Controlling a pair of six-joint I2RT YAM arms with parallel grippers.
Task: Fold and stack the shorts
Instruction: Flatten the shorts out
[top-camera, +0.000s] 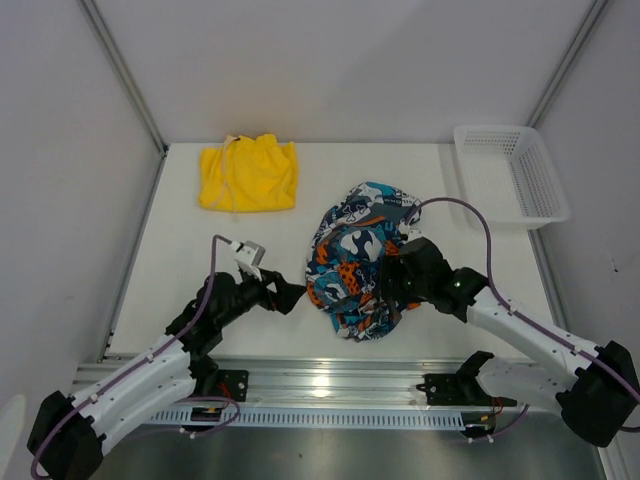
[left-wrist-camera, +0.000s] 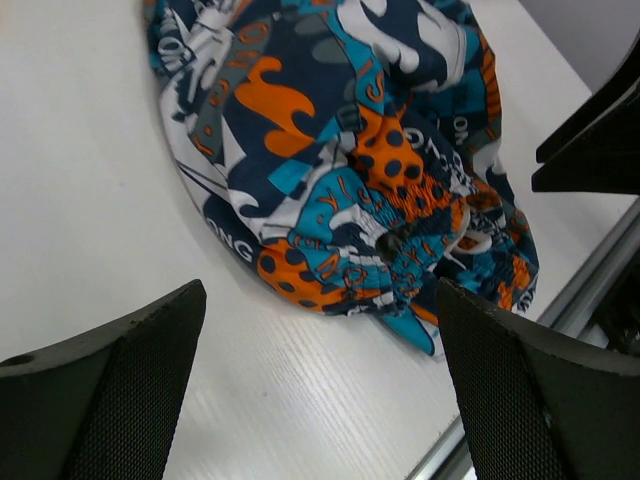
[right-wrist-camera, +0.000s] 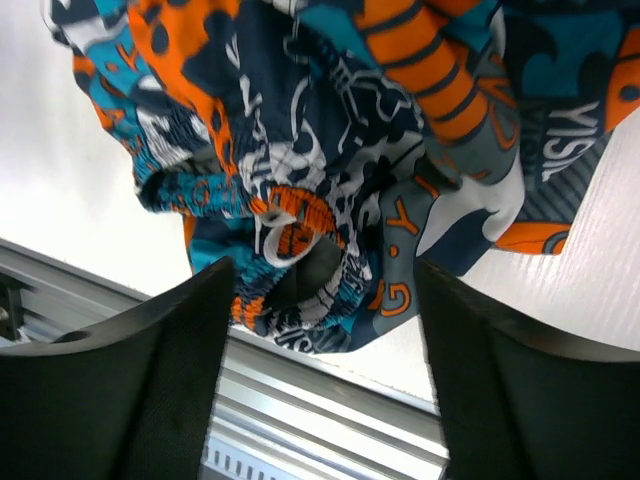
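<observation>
The printed teal, orange, black and white shorts (top-camera: 358, 250) lie crumpled in a heap at the table's middle. The yellow shorts (top-camera: 248, 176) lie folded flat at the back left, drawstring on top. My left gripper (top-camera: 293, 296) hovers just left of the printed heap, open, with only bare table between its fingers (left-wrist-camera: 110, 385); the bunched waistband (left-wrist-camera: 400, 265) lies just past the tips. My right gripper (top-camera: 386, 283) hovers over the heap's near right side, open, with the printed cloth (right-wrist-camera: 320, 200) beyond its fingers (right-wrist-camera: 520, 390) and nothing pinched.
A white mesh basket (top-camera: 512, 172) stands at the back right corner. The metal rail (top-camera: 330, 375) runs along the table's near edge, right below the printed heap. White walls close in the back and both sides.
</observation>
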